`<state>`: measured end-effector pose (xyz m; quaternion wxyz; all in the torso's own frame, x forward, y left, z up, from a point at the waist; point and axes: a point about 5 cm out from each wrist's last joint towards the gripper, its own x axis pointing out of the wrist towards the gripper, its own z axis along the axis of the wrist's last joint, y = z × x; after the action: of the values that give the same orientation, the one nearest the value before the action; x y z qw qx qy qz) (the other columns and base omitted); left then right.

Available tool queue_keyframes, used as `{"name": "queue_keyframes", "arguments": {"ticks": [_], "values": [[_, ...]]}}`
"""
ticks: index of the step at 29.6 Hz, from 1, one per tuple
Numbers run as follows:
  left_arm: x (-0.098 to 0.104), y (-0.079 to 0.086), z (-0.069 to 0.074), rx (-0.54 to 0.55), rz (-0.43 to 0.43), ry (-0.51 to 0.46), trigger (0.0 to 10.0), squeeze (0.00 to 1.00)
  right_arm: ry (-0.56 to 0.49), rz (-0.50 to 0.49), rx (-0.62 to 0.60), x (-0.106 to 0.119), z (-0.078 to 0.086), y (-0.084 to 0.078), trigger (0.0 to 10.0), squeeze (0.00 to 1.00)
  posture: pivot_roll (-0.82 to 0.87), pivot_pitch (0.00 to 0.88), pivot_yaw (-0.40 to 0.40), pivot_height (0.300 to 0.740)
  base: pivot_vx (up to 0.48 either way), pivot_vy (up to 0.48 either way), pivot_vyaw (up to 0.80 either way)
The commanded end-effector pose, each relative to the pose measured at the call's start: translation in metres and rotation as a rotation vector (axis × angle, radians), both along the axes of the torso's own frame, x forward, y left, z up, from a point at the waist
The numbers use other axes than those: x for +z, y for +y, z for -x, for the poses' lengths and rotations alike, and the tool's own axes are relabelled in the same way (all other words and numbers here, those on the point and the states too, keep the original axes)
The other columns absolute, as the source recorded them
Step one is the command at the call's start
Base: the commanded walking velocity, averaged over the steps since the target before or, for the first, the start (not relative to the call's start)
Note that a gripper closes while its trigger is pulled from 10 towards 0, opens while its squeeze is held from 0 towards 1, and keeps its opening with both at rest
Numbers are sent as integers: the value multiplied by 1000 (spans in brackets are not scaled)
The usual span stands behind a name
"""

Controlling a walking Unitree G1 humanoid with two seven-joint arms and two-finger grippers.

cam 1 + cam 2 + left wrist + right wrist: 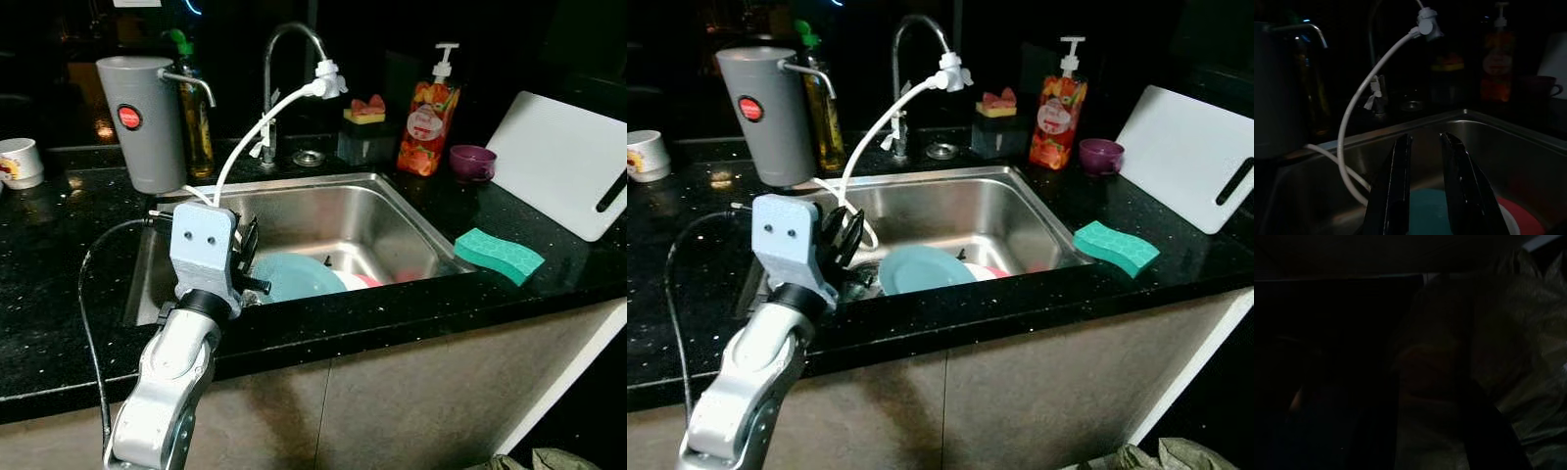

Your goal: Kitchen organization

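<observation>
The teal plate [921,268] lies in the stainless sink [392,211], overlapping a red dish [1520,223]; the left gripper [1425,147] hovers just above it, fingers slightly parted and empty, and should tip down over the plate's near rim, avoiding the white hose [257,132]. Around lie black speckled counter [59,284], green sponge [499,255], white cutting board [568,166], and soap dispenser [428,117] in a dim kitchen. The right arm hangs idle, its fingers too dark to judge.

- The left hand [1425,161] hangs over the near left part of the sink [392,211], its fingers a little apart; the white hose [257,132] curves down just beside it
- A teal plate [921,267] covers the basin floor in front; the right back part is bare
- The worktop [59,284] left of the sink holds a grey jug and a white mug
</observation>
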<state>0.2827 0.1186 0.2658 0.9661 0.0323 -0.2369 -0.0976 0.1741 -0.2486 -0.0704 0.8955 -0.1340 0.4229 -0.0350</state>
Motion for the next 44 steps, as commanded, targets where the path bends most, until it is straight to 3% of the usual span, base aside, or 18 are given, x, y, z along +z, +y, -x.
{"name": "queue_keyframes", "arguments": {"ticks": [1,22,36,44], "values": [[-4,-1,-3,2,-11,16,10000,0,13,-5,-11,-3,6,0,10000,0,3,134,-46,740,0,0,0],[-5,4,-1,12,-2,21,10000,0,-21,-30,22,0,-2,6,10000,0,19,145,-57,740,0,0,0],[22,4,2,10,-56,-73,10000,0,-42,-51,3,-2,3,9,10000,0,37,231,-60,740,0,0,0],[9,5,8,12,-59,-16,10000,0,-48,-48,12,-1,-2,11,10000,0,46,224,-61,740,0,0,0]]}}
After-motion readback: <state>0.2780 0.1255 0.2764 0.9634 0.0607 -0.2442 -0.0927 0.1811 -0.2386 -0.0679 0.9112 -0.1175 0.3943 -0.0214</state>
